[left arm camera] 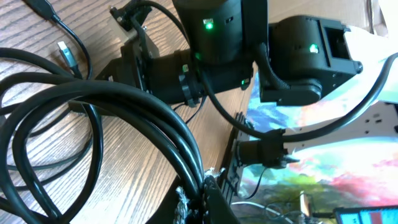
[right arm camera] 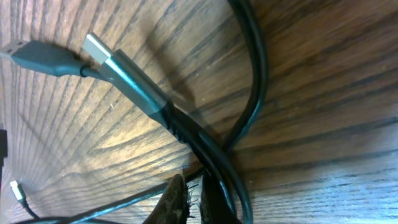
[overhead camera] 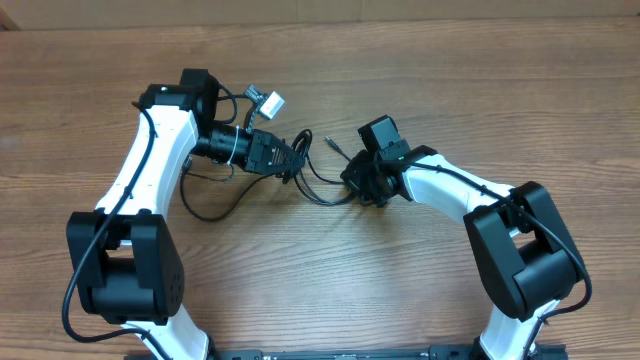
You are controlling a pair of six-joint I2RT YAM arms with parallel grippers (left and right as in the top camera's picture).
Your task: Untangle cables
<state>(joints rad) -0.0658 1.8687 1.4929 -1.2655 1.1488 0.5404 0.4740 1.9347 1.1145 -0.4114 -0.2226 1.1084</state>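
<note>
Now, left fingers are shut well above the worktop, with loops of the cables just beside them. Right fingers are closed nearby, catch unclear. Pulling hard could cinch the knot tighter.

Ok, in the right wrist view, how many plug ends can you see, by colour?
Silver-sleeved plug: 1
Dark grey plug: 1
Small light-tipped plug: 1
Total: 3

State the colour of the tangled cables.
The cables are black; the left wrist view shows it best.
</note>
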